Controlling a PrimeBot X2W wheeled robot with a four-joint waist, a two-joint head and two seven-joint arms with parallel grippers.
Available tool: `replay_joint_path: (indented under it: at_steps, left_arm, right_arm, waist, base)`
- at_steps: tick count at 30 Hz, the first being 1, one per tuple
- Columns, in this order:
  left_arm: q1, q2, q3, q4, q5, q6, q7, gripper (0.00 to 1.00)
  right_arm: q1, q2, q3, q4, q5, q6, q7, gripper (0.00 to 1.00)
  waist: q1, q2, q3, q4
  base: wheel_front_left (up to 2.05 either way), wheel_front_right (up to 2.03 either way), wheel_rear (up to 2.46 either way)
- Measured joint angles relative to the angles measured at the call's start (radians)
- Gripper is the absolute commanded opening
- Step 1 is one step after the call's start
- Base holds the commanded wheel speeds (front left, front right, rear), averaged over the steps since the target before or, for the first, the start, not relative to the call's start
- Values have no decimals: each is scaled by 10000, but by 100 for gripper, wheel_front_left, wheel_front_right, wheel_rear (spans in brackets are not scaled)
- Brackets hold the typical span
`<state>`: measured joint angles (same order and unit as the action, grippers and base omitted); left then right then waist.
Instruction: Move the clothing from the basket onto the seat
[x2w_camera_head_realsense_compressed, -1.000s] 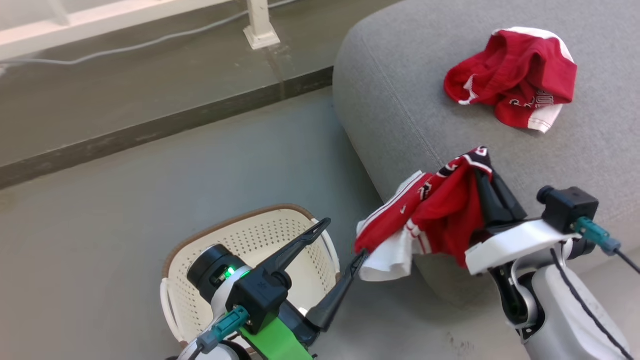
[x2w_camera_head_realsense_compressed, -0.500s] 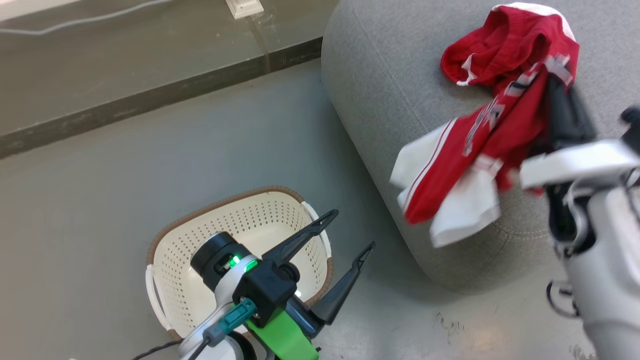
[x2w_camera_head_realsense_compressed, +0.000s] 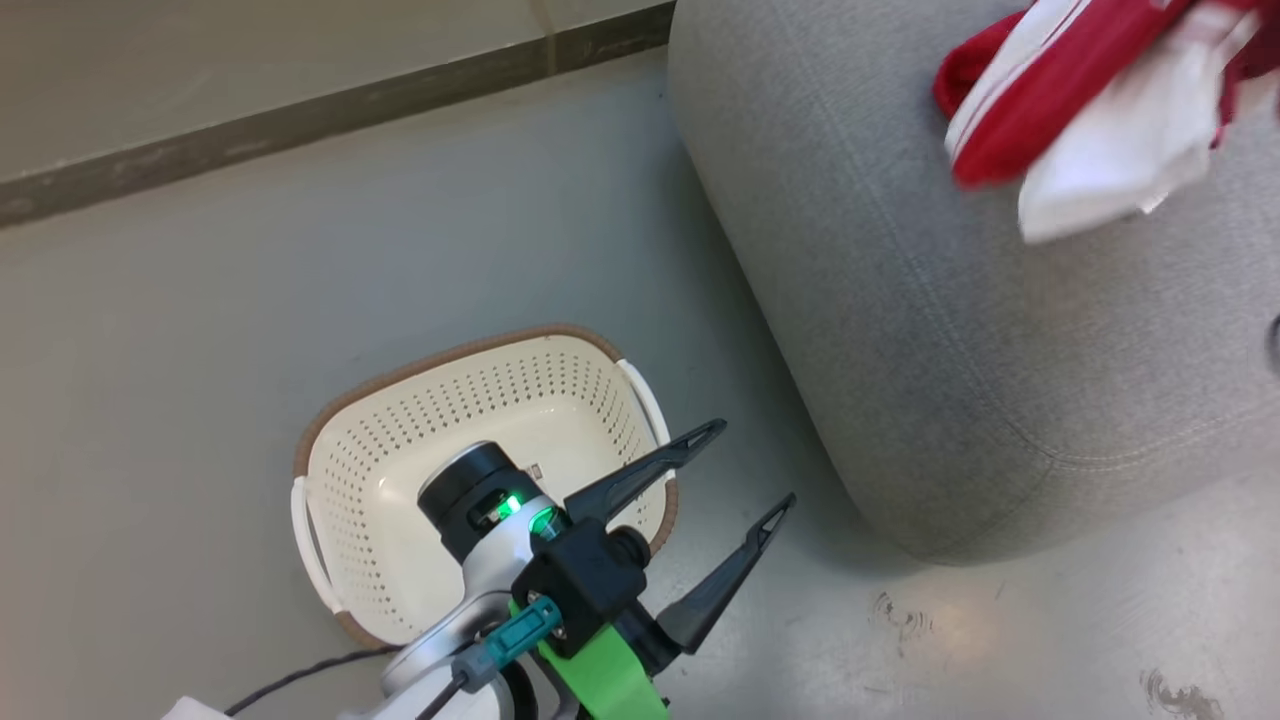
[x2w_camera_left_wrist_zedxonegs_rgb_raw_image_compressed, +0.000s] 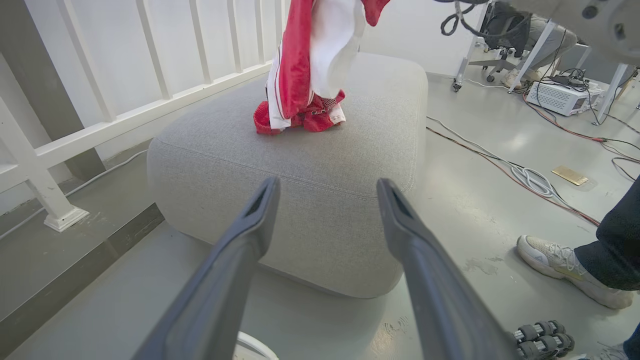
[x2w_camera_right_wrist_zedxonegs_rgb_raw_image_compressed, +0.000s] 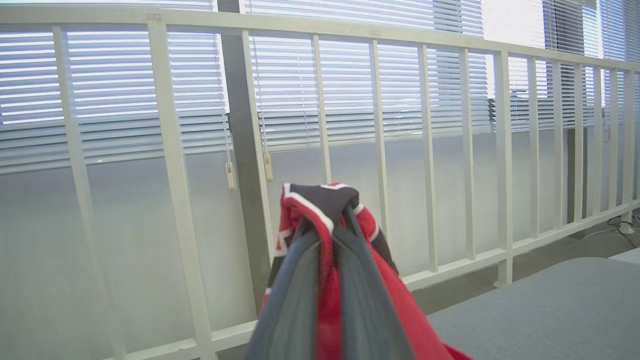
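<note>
Left gripper (x2w_camera_head_realsense_compressed: 755, 463) hangs wide open over the basket (x2w_camera_head_realsense_compressed: 380, 450) and holds nothing; no cloth shows in the part of the basket floor that I can see. To the right, one red garment (x2w_camera_left_wrist_zedxonegs_rgb_raw_image_compressed: 305, 114) already lies on the seat (x2w_camera_head_realsense_compressed: 900, 350). The right gripper (x2w_camera_right_wrist_zedxonegs_rgb_raw_image_compressed: 327, 227) is closed on a second garment (x2w_camera_head_realsense_compressed: 1080, 110), which hangs above the seat, not yet released. I judge the task nearly finished: only lowering and letting go remain. A white railing (x2w_camera_left_wrist_zedxonegs_rgb_raw_image_compressed: 150, 107), floor cables (x2w_camera_left_wrist_zedxonegs_rgb_raw_image_compressed: 525, 175) and a person's shoe (x2w_camera_left_wrist_zedxonegs_rgb_raw_image_compressed: 565, 267) are around, none blocking the way.

Head cam looks down; L wrist level; both share seat (x2w_camera_head_realsense_compressed: 900, 350).
</note>
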<state>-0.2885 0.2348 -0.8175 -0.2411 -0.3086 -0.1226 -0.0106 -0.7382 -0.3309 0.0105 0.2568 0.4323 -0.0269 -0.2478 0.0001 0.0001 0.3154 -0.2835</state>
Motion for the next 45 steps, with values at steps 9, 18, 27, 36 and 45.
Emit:
replay_joint_path:
  at_steps: [9, 18, 27, 36, 45]
  left_arm:
    - [-360, 0, -228, -92, 0, -2, 12, 100]
    - [-756, 75, -288, -257, 67, -4, 67, 100]
    - [-1039, 276, -255, -192, 69, -6, -67, 100]
    - [-1234, 374, -272, -17, 65, -6, -165, 100]
    - [-1267, 441, -324, 288, 33, -6, -408, 100]
  right_arm:
    - [-1422, -1191, -802, 1152, 29, -138, 48, 0]
    - [-1979, -1455, -1068, 2408, 184, -203, 232, 0]
    - [-1481, -1064, -1283, 4000, 449, -357, 270, 0]
    - [-1129, -859, -1586, 4991, 635, -362, 121, 0]
    - [-1140, -408, -1684, 5311, 784, -217, -23, 100]
  waist:
    - [0, 0, 528, 581]
    - [0, 0, 1244, 1149]
    - [1, 0, 1869, 1460]
    - [0, 0, 1993, 1361]
    - [0, 0, 1727, 1202]
  base:
    - [0, 0, 0]
    - [0, 0, 0]
    - [0, 0, 0]
    - [0, 0, 0]
    - [0, 0, 0]
